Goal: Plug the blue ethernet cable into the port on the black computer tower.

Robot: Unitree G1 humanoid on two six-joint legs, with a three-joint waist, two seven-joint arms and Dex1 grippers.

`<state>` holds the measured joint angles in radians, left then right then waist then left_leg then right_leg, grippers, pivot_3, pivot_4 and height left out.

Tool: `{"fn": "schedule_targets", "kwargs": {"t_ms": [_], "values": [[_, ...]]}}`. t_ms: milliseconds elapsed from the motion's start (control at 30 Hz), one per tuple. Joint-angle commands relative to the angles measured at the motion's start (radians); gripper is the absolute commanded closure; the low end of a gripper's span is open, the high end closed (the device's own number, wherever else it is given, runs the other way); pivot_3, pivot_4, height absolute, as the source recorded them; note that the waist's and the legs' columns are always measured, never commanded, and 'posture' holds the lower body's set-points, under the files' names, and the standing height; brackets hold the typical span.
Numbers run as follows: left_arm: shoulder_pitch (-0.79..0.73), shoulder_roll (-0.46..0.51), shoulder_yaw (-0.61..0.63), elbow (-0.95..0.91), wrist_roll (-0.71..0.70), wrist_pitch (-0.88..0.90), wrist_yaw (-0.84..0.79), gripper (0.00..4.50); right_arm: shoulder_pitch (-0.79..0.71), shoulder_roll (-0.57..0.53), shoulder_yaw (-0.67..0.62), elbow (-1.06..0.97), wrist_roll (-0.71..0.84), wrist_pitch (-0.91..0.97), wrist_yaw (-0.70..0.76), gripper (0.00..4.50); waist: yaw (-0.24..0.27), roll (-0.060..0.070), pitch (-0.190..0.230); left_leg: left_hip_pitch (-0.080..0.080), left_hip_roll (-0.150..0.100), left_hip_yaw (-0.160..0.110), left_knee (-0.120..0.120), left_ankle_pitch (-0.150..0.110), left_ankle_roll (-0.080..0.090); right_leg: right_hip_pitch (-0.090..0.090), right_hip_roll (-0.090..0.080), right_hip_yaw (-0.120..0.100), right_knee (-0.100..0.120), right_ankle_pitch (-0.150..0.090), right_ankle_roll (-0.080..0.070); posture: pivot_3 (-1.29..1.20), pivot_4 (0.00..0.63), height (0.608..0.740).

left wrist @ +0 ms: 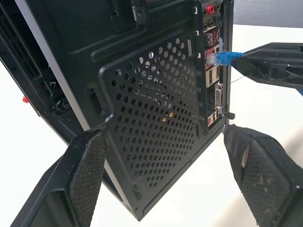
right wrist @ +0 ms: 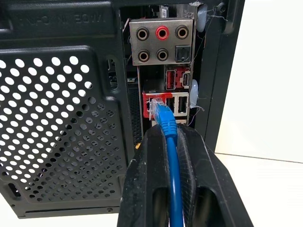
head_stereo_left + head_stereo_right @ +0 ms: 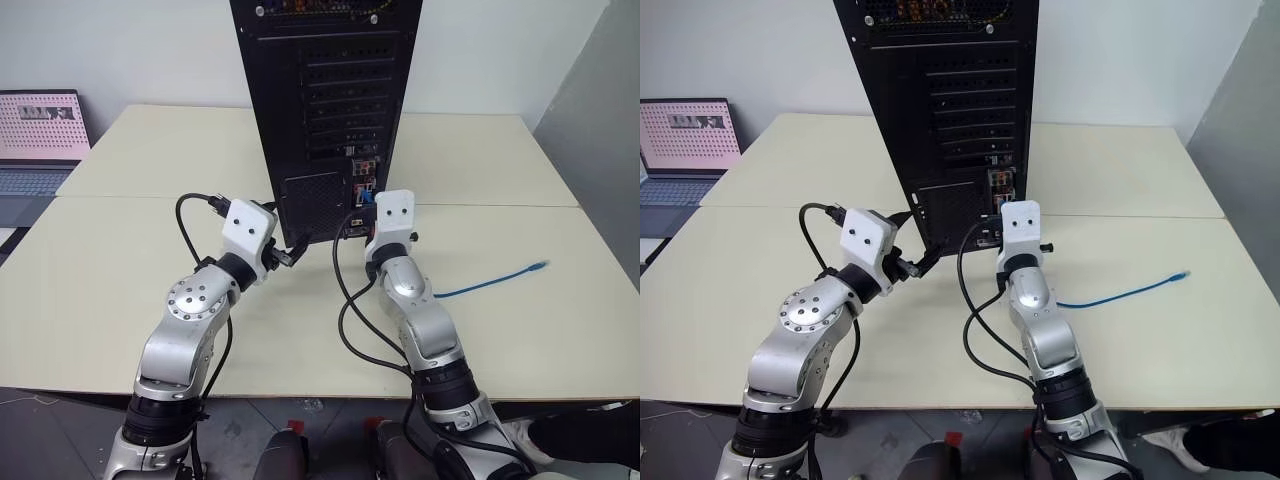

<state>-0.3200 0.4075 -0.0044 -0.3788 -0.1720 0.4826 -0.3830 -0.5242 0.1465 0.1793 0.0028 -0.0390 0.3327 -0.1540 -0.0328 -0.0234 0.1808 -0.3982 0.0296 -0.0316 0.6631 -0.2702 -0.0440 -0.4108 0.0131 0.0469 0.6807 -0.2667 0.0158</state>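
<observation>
- The black computer tower (image 3: 330, 110) stands upright near the middle of the pale tabletop (image 3: 130, 290), its rear panel facing me.
- My right pincer (image 2: 171, 135) is clamped on the blue ethernet cable (image 2: 173, 175) just behind its plug, the cord running back between the two fingers.
- In the right wrist view, the clear tip of the plug (image 2: 158, 108) sits at the mouth of the port (image 2: 152, 101), a red-framed socket in the connector strip, below the round audio jacks (image 2: 162, 33). I cannot tell whether it is fully seated.
- In the left wrist view the same plug (image 1: 218, 58) shows at the strip on the tower's edge, carried by my right pincer from the side.
- From behind my right arm the cable trails across the tabletop on my right; its free end (image 3: 540, 266) lies flat, well apart from the tower.
- My left pincer (image 1: 161, 156) stands apart, holding nothing. Its fingers (image 1: 87, 165) flank the lower corner of the perforated grille (image 1: 151, 113) without visible contact.
- An open laptop (image 3: 40, 140) sits at the far left edge, well apart from the work area.
- Black robot cables (image 3: 350, 320) loop over the tabletop between my two arms.
</observation>
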Motion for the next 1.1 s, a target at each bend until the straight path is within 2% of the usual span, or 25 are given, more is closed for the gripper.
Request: {"fn": "schedule_targets", "kwargs": {"t_ms": [33, 433, 700, 1100], "values": [[-0.009, -0.002, 0.001, -0.013, 0.011, -0.026, 0.002, 0.47, -0.052, 0.042, -0.004, -0.004, -0.005, -0.03, -0.009, 4.5, 0.0, 0.0, 0.0, 0.0, 0.0, 0.0, 0.0, 0.0, 0.0, 0.0, 0.0, 0.0, 0.0, 0.0, 0.0, 0.0, 0.15, 0.74], [-0.016, -0.006, -0.001, -0.01, 0.004, -0.024, -0.004, 0.47, -0.07, 0.058, 0.023, 0.073, -0.031, -0.087, -0.028, 4.5, 0.0, 0.0, 0.0, 0.0, 0.0, 0.0, 0.0, 0.0, 0.0, 0.0, 0.0, 0.0, 0.0, 0.0, 0.0, 0.0, 0.15, 0.74], [0.003, -0.014, 0.004, -0.079, -0.11, -0.007, -0.095, 0.47, -0.102, 0.062, 0.05, 0.141, -0.038, -0.138, -0.018, 4.5, -0.007, 0.0, 0.0, 0.001, 0.0, 0.001, 0.0, 0.0, 0.0, 0.0, 0.0, 0.0, 0.0, 0.0, 0.0, 0.0, 0.15, 0.74], [-0.003, -0.006, 0.018, -0.073, -0.121, -0.006, -0.113, 0.47, -0.149, 0.063, 0.046, 0.225, -0.027, -0.187, -0.019, 4.5, -0.024, 0.0, 0.0, 0.002, 0.001, 0.001, 0.0, 0.0, 0.0, 0.0, 0.002, 0.001, 0.001, 0.0, 0.0, 0.0, 0.15, 0.74]]}}
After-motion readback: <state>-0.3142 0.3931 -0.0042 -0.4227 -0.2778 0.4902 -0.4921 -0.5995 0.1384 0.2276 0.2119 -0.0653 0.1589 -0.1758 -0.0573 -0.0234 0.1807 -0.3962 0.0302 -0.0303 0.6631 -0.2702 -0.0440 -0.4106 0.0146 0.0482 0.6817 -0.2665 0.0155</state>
